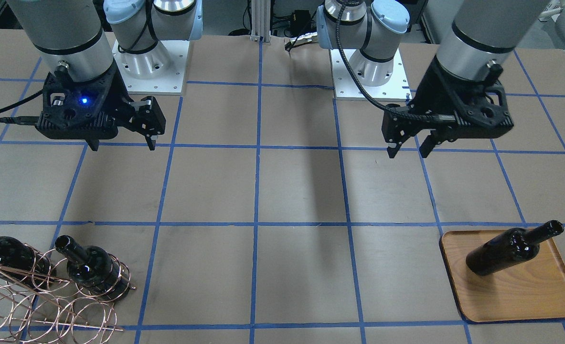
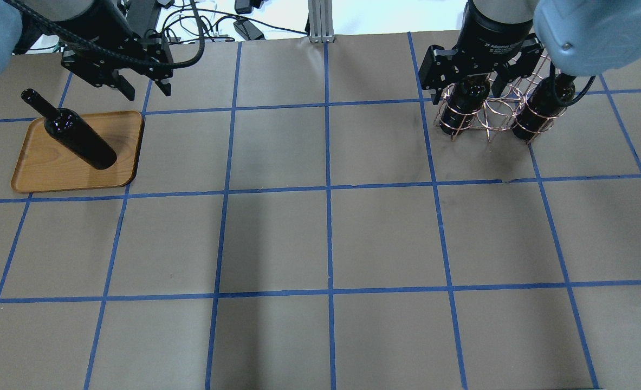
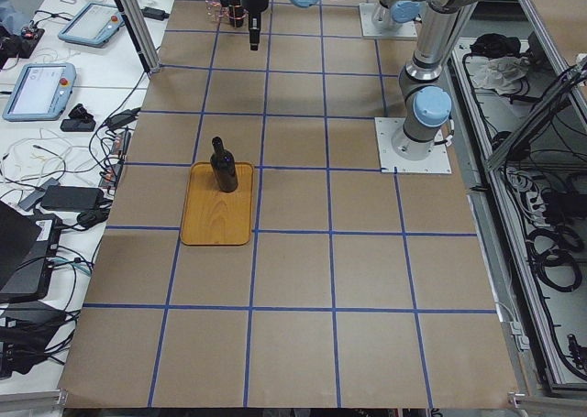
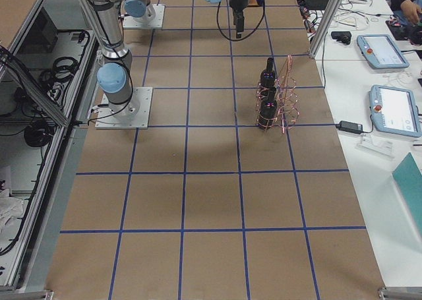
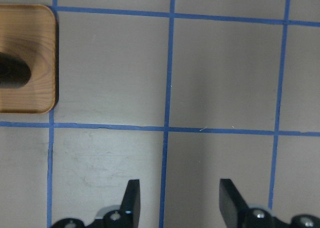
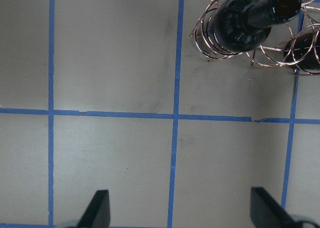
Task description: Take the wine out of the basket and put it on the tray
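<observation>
Overhead exterior: we see the basket point(image 2: 494, 120) with two bottles point(image 2: 457, 112) point(image 2: 537, 111) in its rings, so we reckon two remain. The tray point(image 2: 44, 174) carries one bottle point(image 2: 79, 142), standing upright, delivered. Left gripper point(image 2: 147, 91) and right gripper point(image 1: 122, 143) hang spread wide, empty.

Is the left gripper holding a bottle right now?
No: the left gripper has its jaws open and empty above bare table, while the wine stands on the tray.
</observation>
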Controlling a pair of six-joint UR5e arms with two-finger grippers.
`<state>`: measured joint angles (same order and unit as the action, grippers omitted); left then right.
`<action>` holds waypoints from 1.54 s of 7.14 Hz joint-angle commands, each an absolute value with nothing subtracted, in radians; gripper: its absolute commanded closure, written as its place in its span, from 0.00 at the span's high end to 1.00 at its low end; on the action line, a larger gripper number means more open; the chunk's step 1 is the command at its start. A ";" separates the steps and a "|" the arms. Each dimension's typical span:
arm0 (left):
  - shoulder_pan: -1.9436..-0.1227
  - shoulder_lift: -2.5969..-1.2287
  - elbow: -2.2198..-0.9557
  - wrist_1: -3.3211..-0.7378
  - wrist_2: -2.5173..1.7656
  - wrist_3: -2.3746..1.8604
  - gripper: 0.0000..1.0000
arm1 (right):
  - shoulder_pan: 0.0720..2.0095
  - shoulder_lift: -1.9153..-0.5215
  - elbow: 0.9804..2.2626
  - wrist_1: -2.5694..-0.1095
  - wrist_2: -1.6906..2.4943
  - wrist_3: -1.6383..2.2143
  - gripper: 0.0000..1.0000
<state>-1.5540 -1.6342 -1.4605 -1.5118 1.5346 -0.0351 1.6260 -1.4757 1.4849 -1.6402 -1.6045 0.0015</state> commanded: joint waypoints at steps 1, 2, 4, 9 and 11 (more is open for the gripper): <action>-1.591 -1.577 -1.512 -1.516 1.540 -0.040 0.62 | 1.626 -1.477 1.485 -1.638 -1.605 0.002 1.00; -1.589 -1.569 -1.526 -1.508 1.542 -0.040 0.63 | 1.626 -1.476 1.485 -1.638 -1.605 0.002 1.00; -1.589 -1.551 -1.534 -1.509 1.614 -0.041 0.68 | 1.626 -1.476 1.485 -1.634 -1.608 -0.006 1.00; -1.589 -1.551 -1.534 -1.540 1.586 -0.041 1.00 | 1.624 -1.476 1.485 -1.631 -1.612 -0.008 1.00; -1.589 -1.551 -1.534 -1.545 1.585 -0.041 1.00 | 1.624 -1.477 1.485 -1.634 -1.614 -0.008 1.00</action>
